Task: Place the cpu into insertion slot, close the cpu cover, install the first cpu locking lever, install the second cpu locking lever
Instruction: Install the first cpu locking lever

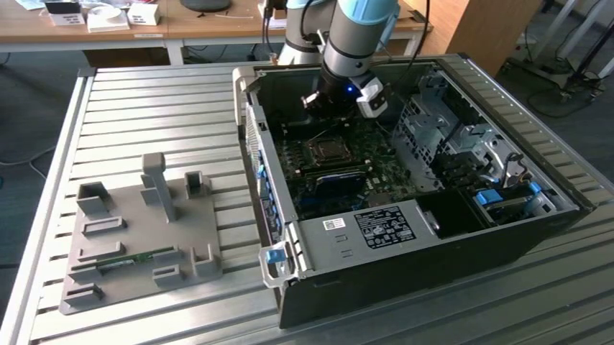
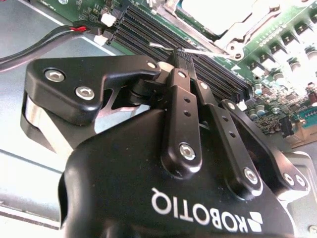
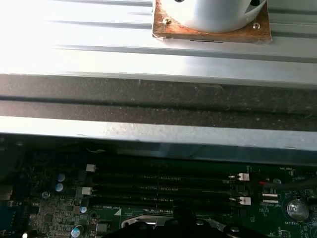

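My pincer (image 2: 181, 55) stood with fingers drawn together, tips at a thin metal lever (image 2: 208, 50). Just beyond, the cpu (image 2: 208, 12) lay in the insertion slot (image 1: 328, 149), framed by the cpu cover (image 2: 242, 32); memory slots (image 2: 148, 29) ran beside it, inside the computer case (image 1: 384, 251).

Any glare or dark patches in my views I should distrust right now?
First wrist view: table partly blown out white, motherboard in deep shadow. Second wrist view: glare whitens the cpu. Exterior view: even light, computer case dim inside.
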Motion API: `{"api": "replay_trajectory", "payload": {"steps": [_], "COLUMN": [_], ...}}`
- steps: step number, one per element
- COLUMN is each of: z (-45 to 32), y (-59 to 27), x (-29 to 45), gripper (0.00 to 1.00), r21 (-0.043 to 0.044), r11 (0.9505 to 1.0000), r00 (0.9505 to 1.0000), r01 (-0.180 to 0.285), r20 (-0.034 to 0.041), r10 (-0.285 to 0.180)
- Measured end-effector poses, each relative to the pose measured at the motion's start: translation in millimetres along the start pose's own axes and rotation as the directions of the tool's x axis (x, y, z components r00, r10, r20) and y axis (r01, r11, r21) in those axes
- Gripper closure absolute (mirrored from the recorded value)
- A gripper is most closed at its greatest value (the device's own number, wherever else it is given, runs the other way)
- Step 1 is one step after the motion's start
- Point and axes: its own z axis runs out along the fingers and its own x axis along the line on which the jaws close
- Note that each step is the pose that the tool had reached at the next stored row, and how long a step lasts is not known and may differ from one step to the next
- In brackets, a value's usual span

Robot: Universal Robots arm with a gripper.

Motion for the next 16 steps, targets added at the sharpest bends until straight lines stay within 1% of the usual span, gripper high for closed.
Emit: {"api": "replay_trajectory", "payload": {"steps": [16], "z": [-8.2], "y": [2.2], "x": [-0.5], "gripper": [0.89], "r21": [0.0000], "r11": [1.0000], "r00": [1.0000], "r01": [0.000], "r20": [0.0000], "r10": [0.000]}}
